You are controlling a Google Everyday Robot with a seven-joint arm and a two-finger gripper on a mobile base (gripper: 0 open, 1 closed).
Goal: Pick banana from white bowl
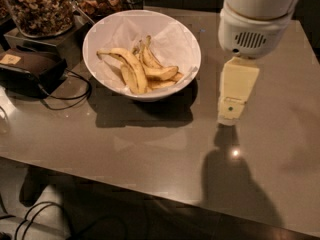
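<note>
The white bowl (170, 39) stands on the grey table at the upper left, lined with crinkled white paper. In it lies the long curved banana (131, 66), its thin stem pointing left, with shorter bananas (159, 73) beside it on the right. My gripper (229, 118) hangs from the white arm at the upper right. It points down above the table, to the right of the bowl and apart from it. It holds nothing that I can see.
Glass jars of nuts (35, 6) stand at the back left on a dark stand. A black box (31, 69) with a cable lies left of the bowl. The table's front edge (150, 194) runs across the bottom.
</note>
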